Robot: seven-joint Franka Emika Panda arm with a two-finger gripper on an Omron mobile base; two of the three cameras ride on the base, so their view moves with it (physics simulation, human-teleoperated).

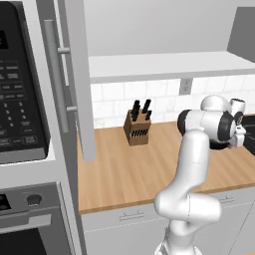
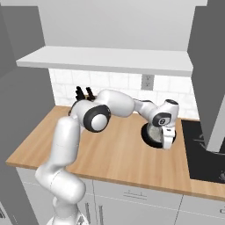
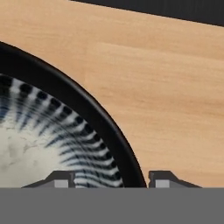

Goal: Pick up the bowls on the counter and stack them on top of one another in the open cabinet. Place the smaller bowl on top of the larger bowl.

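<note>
- Bowl (image 2: 150,134) is found on the counter (image 2: 118,154), toward its right end, just beside the black cooktop (image 2: 202,154).
- Its black outer wall and pale, dark-streaked interior are seen close up in the hand view (image 3: 52,135), the rim curving across the wood grain.
- Gripper (image 3: 109,178) is lowered right at that rim: one fingertip (image 3: 61,178) is set inside the bowl, the other outside over the counter, with the black wall between them.
- Jaws are seen apart, straddling the rim; whether they are actually pressing on it cannot be told.
- In the right base view the hand (image 2: 168,139) is pointed down at the bowl's right edge, with the white arm stretched across the worktop from the lower left.
- In the left base view the bowl is mostly hidden behind the arm's wrist, a dark sliver being all that is made out.
- Cabinet (image 1: 164,63) is seen above the counter, its flat white shelf bare, its tall grey door (image 1: 79,79) swung open with the steel bar handle (image 1: 55,74) facing the microwave (image 1: 20,84).
- Knife block (image 1: 137,127) is stood at the back of the counter against the tiled wall, well apart from the bowl.
</note>
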